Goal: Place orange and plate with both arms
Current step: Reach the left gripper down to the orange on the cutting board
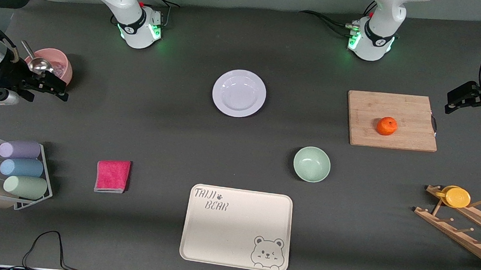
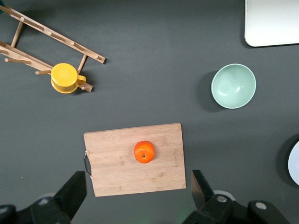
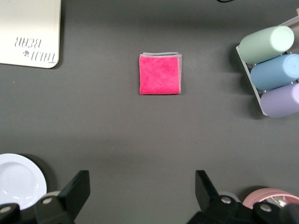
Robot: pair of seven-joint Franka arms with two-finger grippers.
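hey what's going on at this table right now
Nothing is being handled yet. Both arms wait with open hands: the left hand at its end of the table, beside the cutting board, and the right hand by the pink bowl. The orange sits on the board, and the plate lies bare mid-table, farther from the front camera than the tray.

The front camera is looking steeply down from high across the desk (image 1: 248,41), facing both arm bases. The left wrist camera is looking straight down, sharing the cutting board (image 2: 135,158) and green bowl (image 2: 233,86) with it. The right wrist camera is likewise sharing the pink cloth (image 3: 160,74) and cup rack (image 3: 273,65).
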